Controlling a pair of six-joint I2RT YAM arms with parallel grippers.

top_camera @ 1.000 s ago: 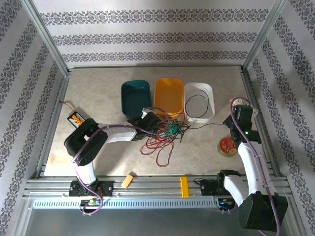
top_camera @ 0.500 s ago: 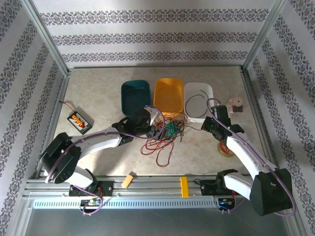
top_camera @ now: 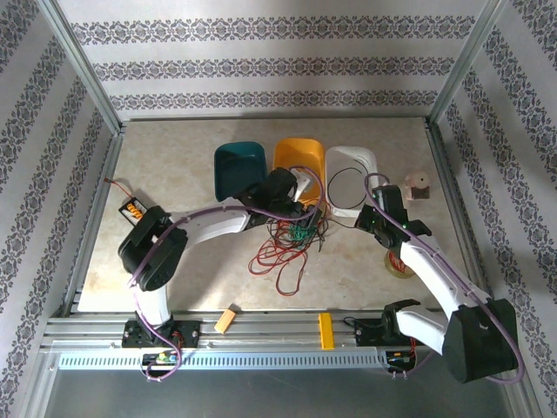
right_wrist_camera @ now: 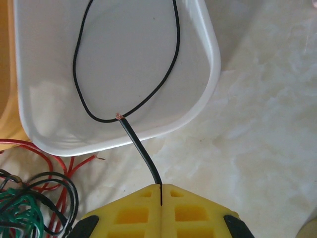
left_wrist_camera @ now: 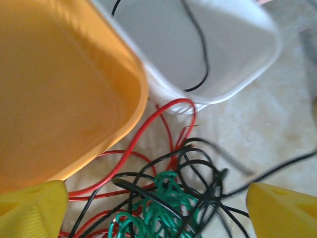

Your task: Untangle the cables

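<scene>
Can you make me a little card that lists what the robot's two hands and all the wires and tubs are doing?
left gripper: jaws open, just above the tangle
right gripper: jaws shut on a black cable
tangle: red, green and black cables mixed, in front of the bins
white bin: holds a black loop
orange bin: middle of the row
teal bin: left end of the row

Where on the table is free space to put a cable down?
Bare tabletop lies left of the teal bin, beyond the battery box. Another patch lies between the red cable loops and the tape roll. Crowded before the orange bin and white bin: the tangled cables, the left gripper, the right gripper pinching a black cable.
</scene>
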